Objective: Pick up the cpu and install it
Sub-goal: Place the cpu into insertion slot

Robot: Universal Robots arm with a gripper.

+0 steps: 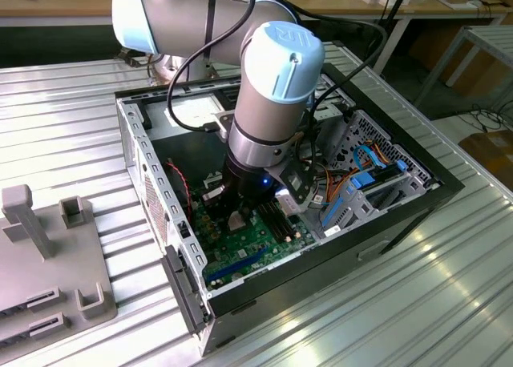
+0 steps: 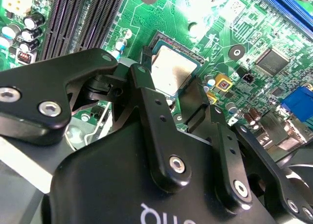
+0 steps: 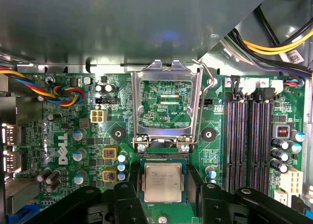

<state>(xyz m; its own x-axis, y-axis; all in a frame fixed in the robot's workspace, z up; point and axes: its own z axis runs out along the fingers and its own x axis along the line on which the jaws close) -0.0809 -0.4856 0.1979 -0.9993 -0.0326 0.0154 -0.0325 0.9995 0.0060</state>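
While the cpu (image 3: 162, 182) lies flat in the socket recess on the motherboard (image 3: 63, 136), next to the hinge of the opened load frame (image 3: 166, 101), the gripper (image 3: 164, 197) straddles it. Its fingers (image 3: 128, 199) are closed on it, one along each side edge. No gap is left between the fingers and the chip, so it is pinched.

Judged from this, the step in hand is seating. Keep the chip level and square to the recess. Apply no side load. Keep the fingers off the frame and its wire lever (image 3: 209, 77).

In the second wrist view the chip shows almost whole between the fingers. Corner keying, pin contact and seating depth cannot be confirmed. In the exterior view the arm (image 1: 272, 86) masks the socket inside the case (image 1: 136, 143).
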